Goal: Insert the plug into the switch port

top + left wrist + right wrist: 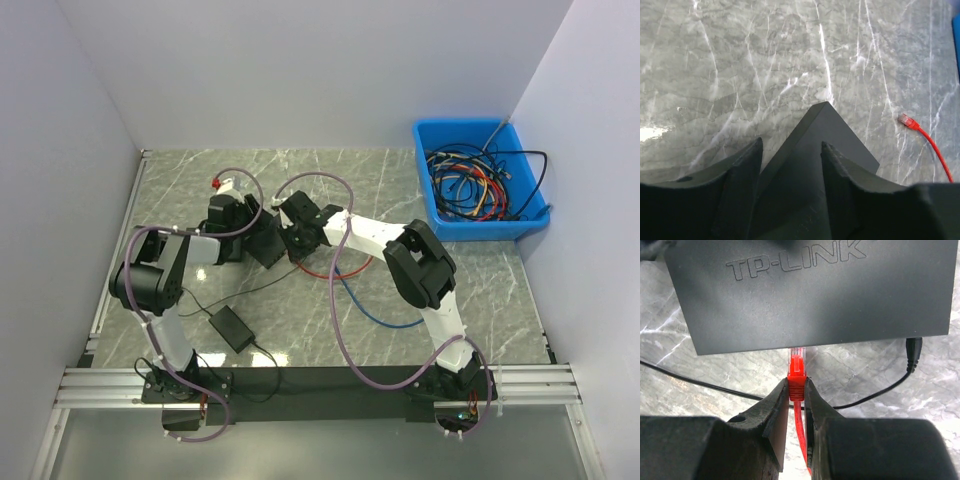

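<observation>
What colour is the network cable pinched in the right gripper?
Red: the thin network cable shows best in the right wrist view.

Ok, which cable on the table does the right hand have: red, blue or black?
The red cable: its plug is pinched in the right hand, tip at the switch edge. The blue cable and black lead lie ungripped.

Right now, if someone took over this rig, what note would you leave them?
Left gripper: jaws on either side of the switch; firm contact unclear.
Right gripper: shut on the red plug, whose clear tip is at the switch's edge.
Done: plug grasped and lined up.
To do: push it into the switch; whether the tip has entered is hidden.
</observation>
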Action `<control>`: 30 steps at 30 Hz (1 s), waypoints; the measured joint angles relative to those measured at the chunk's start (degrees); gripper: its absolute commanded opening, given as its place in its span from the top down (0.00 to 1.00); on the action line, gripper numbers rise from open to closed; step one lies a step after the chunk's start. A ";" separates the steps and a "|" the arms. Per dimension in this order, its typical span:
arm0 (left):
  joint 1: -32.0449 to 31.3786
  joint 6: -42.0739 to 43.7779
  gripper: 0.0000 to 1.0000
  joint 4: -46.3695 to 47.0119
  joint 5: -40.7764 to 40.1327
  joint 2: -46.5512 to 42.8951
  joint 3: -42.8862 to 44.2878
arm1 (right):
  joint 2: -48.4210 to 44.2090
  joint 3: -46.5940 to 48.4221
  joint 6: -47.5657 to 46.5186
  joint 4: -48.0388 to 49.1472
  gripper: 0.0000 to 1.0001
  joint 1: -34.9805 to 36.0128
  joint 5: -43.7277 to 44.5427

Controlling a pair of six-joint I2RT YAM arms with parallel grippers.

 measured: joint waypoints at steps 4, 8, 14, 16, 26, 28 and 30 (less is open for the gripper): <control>-0.55 0.22 0.56 -1.79 -0.24 1.60 1.49 | 0.00 -0.07 0.00 0.15 1.00 0.00 -0.09; -0.76 0.48 0.57 -2.38 0.00 3.10 2.62 | 0.00 -0.07 -0.02 0.13 1.00 0.00 -0.09; -0.85 0.50 0.56 -2.43 1.18 4.52 4.17 | 0.04 0.11 -0.02 -0.04 1.00 -0.02 -0.22; -0.83 0.55 0.56 -2.36 1.77 4.96 4.66 | 0.35 0.42 0.02 -0.33 1.00 -0.02 -0.22; -0.66 1.60 0.58 -1.90 4.13 6.62 6.47 | 2.73 3.06 0.61 -1.99 1.00 -0.04 -0.26; -0.61 1.86 0.59 -1.81 4.48 6.75 6.58 | 2.73 3.13 0.72 -2.03 1.00 -0.04 -0.24; -0.59 2.01 0.60 -1.88 4.74 6.78 6.73 | 2.73 3.34 0.90 -2.29 1.00 -0.04 -0.11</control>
